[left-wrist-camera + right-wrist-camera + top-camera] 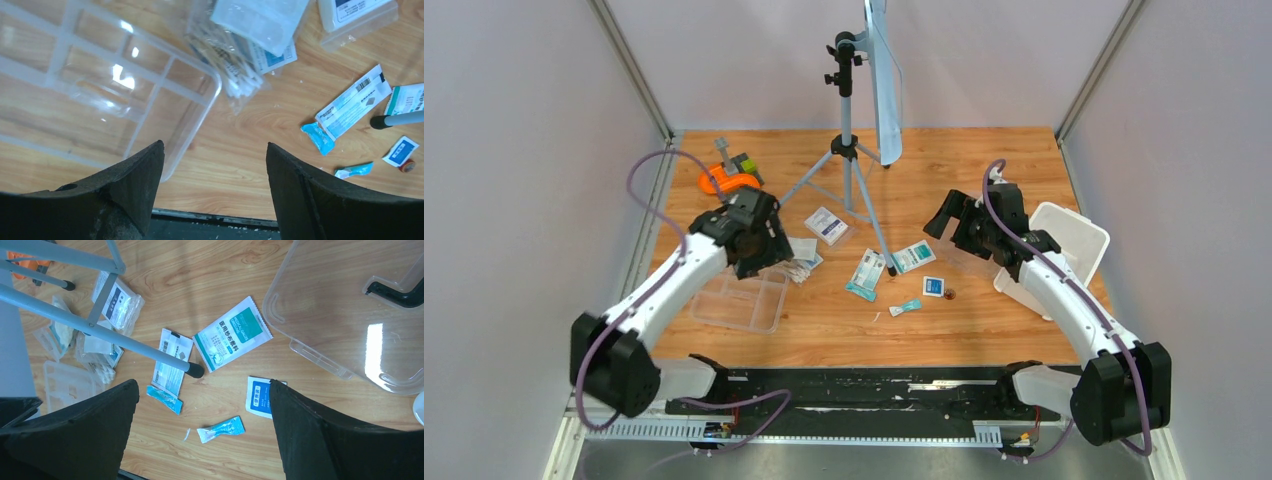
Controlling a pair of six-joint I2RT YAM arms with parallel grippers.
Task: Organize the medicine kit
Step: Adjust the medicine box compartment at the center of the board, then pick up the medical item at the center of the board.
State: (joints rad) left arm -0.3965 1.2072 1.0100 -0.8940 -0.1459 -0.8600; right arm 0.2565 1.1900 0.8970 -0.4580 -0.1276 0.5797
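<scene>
Count: one clear divided tray near left; one white tub right, one clear lid beside it. Five loose packets at centre of the counter. Left claw and right claw both wide, empty.

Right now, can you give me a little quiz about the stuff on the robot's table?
1. True or false: the clear divided tray is filled to the top.
2. What stands in the middle of the table? A) a tripod B) a bottle C) a bowl
3. Which arm is the white tub next to, left or right?
Key: 1 false; 2 A; 3 right.
</scene>
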